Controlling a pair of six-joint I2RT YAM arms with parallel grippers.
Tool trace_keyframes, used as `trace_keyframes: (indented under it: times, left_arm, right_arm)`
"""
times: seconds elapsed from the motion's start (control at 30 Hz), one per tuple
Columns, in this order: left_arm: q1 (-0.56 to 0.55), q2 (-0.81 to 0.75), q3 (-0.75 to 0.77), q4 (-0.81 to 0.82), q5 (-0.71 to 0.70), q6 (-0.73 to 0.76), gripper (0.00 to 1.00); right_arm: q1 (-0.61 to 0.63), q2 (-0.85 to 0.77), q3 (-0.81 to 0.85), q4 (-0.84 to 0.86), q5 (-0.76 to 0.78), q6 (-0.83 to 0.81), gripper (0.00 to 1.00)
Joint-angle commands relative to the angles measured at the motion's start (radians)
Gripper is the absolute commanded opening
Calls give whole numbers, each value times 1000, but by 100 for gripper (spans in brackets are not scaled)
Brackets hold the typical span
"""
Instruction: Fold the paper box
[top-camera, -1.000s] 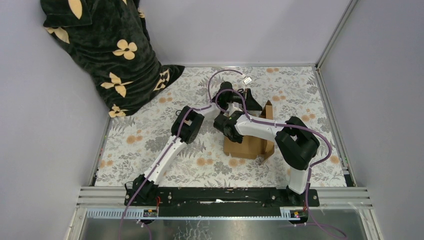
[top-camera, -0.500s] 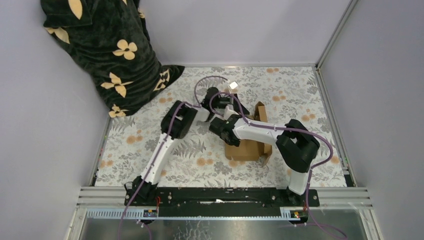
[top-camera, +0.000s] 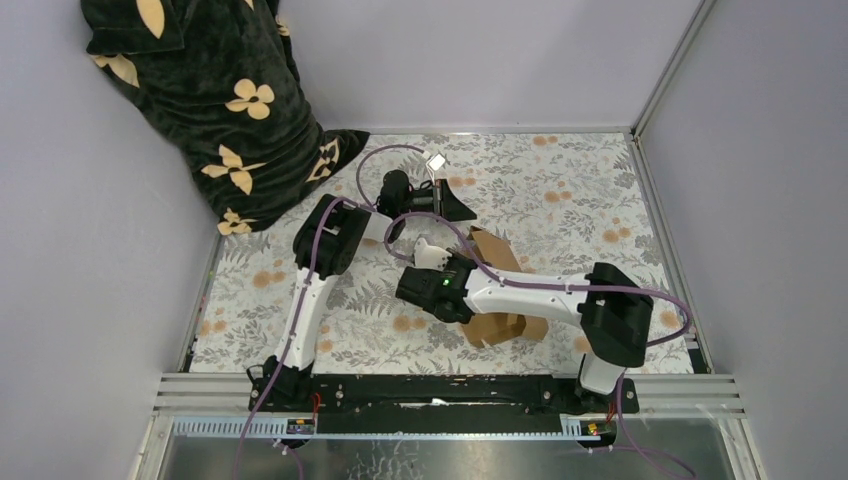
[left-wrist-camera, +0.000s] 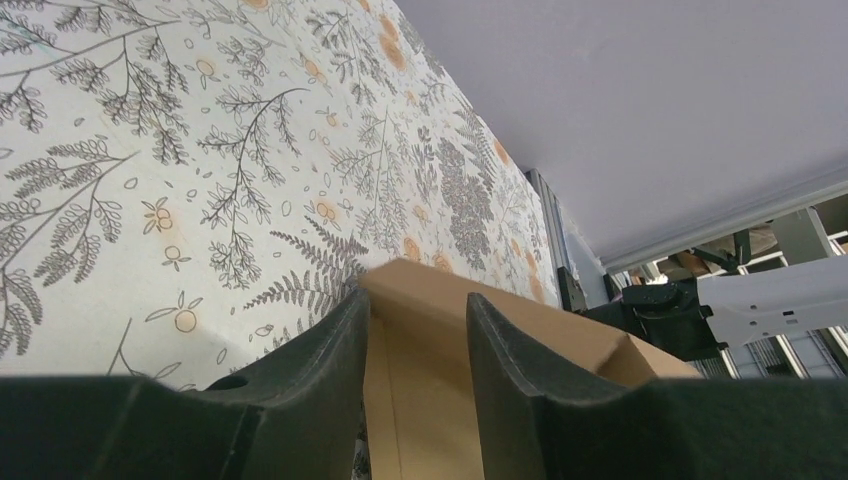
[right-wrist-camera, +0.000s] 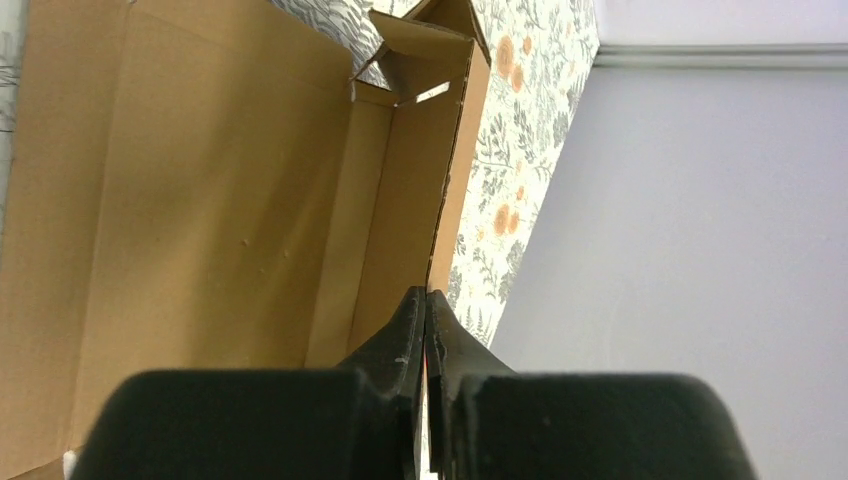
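Note:
The paper box (top-camera: 490, 250) is brown corrugated cardboard, partly folded, lying right of centre on the floral cloth, mostly under my right forearm. In the right wrist view its open inside (right-wrist-camera: 200, 200) fills the left, with one side wall standing. My right gripper (right-wrist-camera: 425, 300) is shut on the top edge of that wall; in the top view its wrist (top-camera: 440, 288) covers the fingers. My left gripper (top-camera: 458, 207) is open and empty, just beyond the box's far corner. In the left wrist view (left-wrist-camera: 415, 305) the box (left-wrist-camera: 560, 335) shows past the spread fingers.
A dark green blanket with cream flowers (top-camera: 220, 110) is heaped at the back left corner. Metal rails (top-camera: 665, 240) edge the table on the right, and grey walls close the back and sides. Purple cables loop over both arms.
My left arm has drawn back to the left. My right arm has swung left and nearer, pulling the box toward the front and tipping it lower.

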Motion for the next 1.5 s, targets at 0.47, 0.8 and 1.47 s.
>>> trace_keyframes:
  times: [0.47, 0.8, 1.47]
  left_arm:
    - [10, -99, -90, -50, -4, 126, 45]
    - [15, -160, -213, -8, -3, 137, 45]
    - [14, -137, -369, 181, 82, 85, 55]
  right_arm:
    - [109, -218, -1, 65, -100, -25, 2]
    - [107, -209, -114, 176, -70, -38, 3]
    - [107, -167, -174, 237, -53, -81, 2]
